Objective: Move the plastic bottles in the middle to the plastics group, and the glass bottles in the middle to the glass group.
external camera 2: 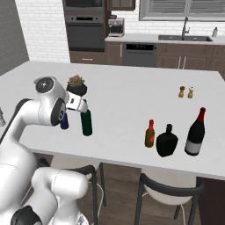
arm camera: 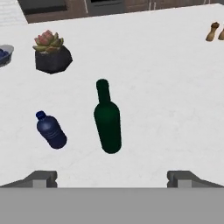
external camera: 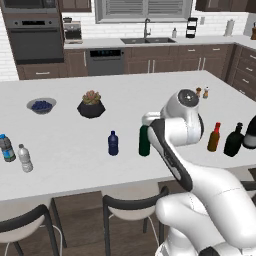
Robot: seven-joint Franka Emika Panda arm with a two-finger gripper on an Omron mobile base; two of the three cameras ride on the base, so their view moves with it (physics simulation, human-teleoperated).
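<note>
Green wine bottle upright on the white surface, centred ahead of the gripper, long axis vertical; jaws spread wide, empty; dark blue bottle just left of it.

On the surface before me, the wine-shaped bottle stands right of the small capped bottle, the potted plant behind them, two water bottles far left, the glass group far right.
</note>
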